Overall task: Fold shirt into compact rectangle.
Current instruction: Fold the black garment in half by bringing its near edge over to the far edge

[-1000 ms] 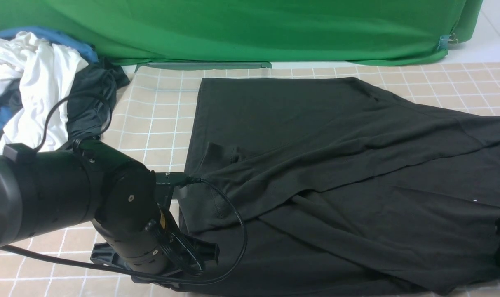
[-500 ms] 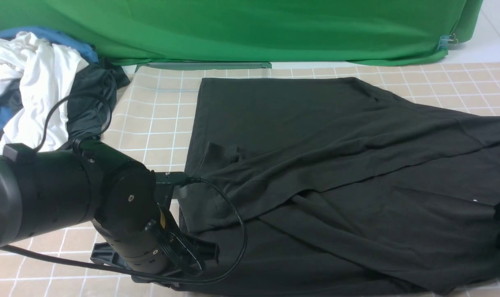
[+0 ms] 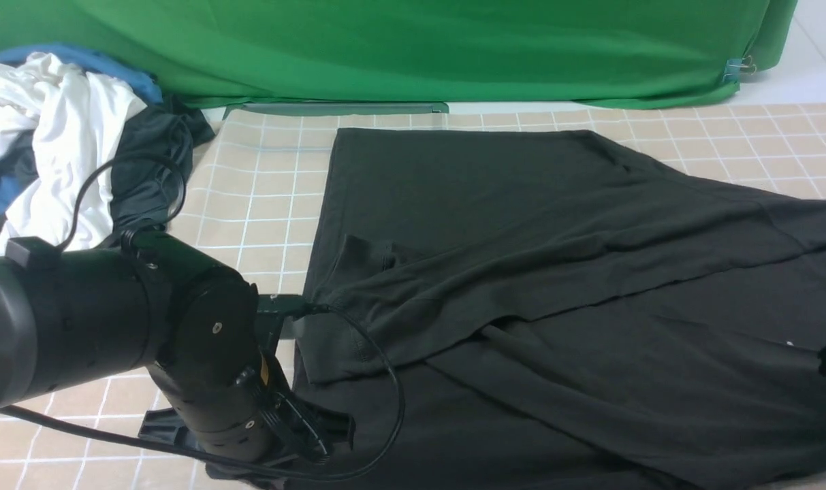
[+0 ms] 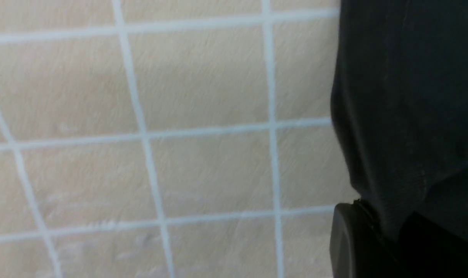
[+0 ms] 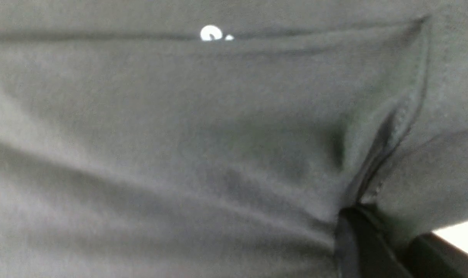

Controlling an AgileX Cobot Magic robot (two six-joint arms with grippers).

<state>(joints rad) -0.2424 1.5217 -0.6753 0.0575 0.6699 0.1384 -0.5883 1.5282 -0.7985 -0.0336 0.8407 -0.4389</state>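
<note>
Shirt: the shirt (image 3: 521, 272) lies spread on the tiled worktop (image 3: 263, 197), partly doubled, with one layer lapped slantwise over another; nearly all of it sits forward of both end effectors
Left end effector: the left end effector (image 4: 388, 235) is closed on the shirt's near left edge; its wrist view shows black fabric running down into the clamped jaws, with bare tiles just outboard
Right end effector: only a sliver shows at the front view's margin; in the wrist view the right end effector (image 5: 396, 241) has cloth gathered and drawn taut into it beside a stitched seam, so I read it as clamped on the shirt
Logo: a white fleck of the logo (image 5: 210, 34) shows on the fabric just ahead of the right end effector
Key relation: the two end effectors hold opposite ends of the near edge, so the line between them runs crosswise and the garment stretches away from both, toward the green backdrop (image 3: 385, 47)
Long axis: as it lies, the cloth is longer from one end effector to the other than it is deep
Nearer arm: neither; each has its own end
Likely next move: raise both ends and carry the near edge forward over the far part, keeping pace together
Risk: the slanting lapped layer may slide or bunch if one side leads
Off-task: the pile of other clothes (image 3: 58, 136) sits forward and outboard of the left end effector, apart from the shirt
</note>
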